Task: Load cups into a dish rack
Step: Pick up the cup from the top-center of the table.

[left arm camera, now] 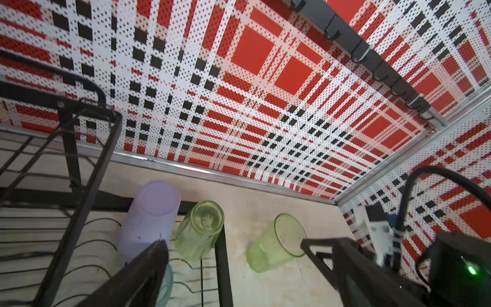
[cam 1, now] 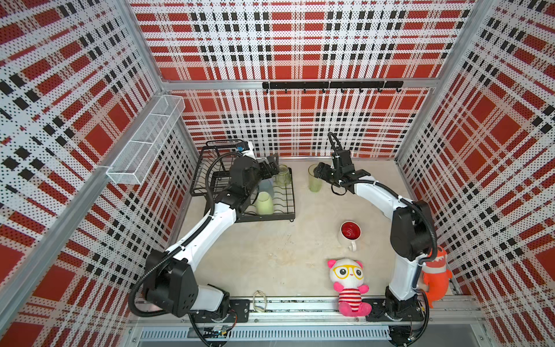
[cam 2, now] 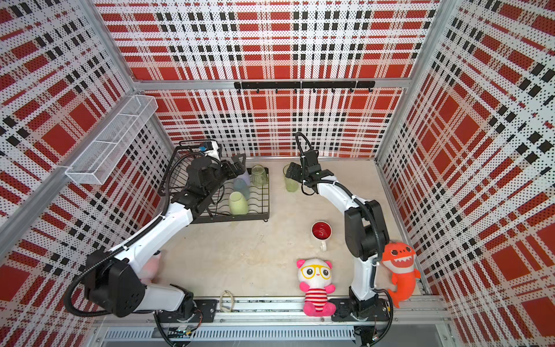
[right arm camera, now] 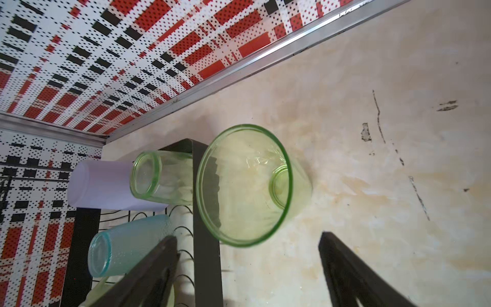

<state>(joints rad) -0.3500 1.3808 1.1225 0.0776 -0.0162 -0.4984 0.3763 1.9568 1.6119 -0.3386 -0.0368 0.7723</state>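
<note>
The black wire dish rack (cam 1: pixel 270 217) stands at the back left. On its lower tray, bottoms up, are a pale green mug (cam 1: pixel 264 203), a teal tumbler (right arm camera: pixel 125 247), a lavender cup (left arm camera: pixel 151 220) and an olive-green tumbler (cam 1: pixel 283 174). A bright green tumbler (cam 1: pixel 313 180) stands mouth up on the table just right of the rack (right arm camera: pixel 207 252). My right gripper (right arm camera: pixel 248 236) is open, its fingertips level with that tumbler's (right arm camera: pixel 244 186) rim and not touching it. My left gripper (left arm camera: pixel 233 241) hangs open and empty above the rack's far right corner. A white mug with red inside (cam 1: pixel 350 232) stands further forward.
A panda plush (cam 1: pixel 348 285) sits at the front edge, with an orange shark plush (cam 1: pixel 437 273) behind the right arm's base. A white mesh basket (cam 1: pixel 144 144) hangs on the left wall and a black hook rail (cam 1: pixel 330 85) on the back wall. A rubber loop (cam 1: pixel 259 300) lies in front.
</note>
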